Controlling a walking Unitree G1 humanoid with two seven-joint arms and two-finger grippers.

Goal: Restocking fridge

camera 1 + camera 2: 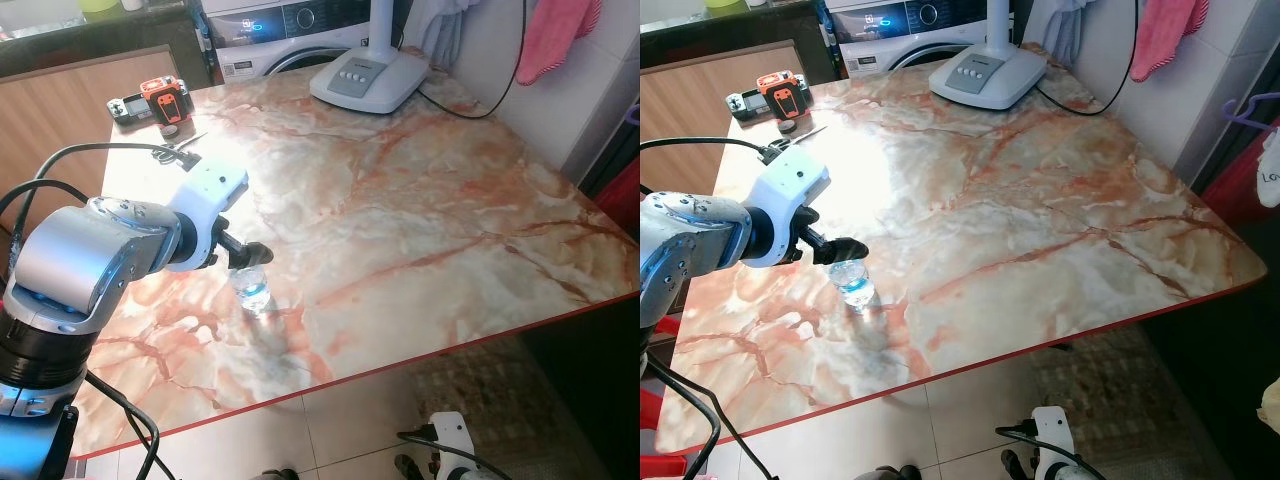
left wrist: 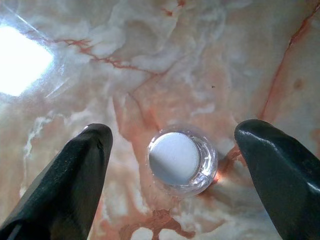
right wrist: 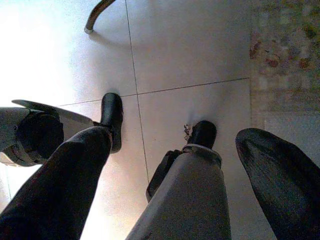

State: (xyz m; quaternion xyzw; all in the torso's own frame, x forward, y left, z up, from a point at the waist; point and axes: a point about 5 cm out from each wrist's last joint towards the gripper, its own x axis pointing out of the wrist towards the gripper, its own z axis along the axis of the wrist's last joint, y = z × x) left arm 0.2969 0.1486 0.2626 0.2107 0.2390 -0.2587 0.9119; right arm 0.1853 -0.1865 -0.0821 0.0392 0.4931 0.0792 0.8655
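Marble desk (image 1: pixel 420 200): left end effector (image 2: pixel 172 165) spread open right above the water bottle (image 1: pixel 252 290) cap (right end effector (image 3: pixel 170 175) idle, open), so descend centred, then close gently.

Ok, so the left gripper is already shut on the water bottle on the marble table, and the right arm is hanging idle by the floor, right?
Not quite. The left gripper is open: the left wrist view shows its two fingers spread wide on either side of the water bottle, which stands upright on the marble table, untouched. The rest holds: the right gripper hangs over the floor tiles.
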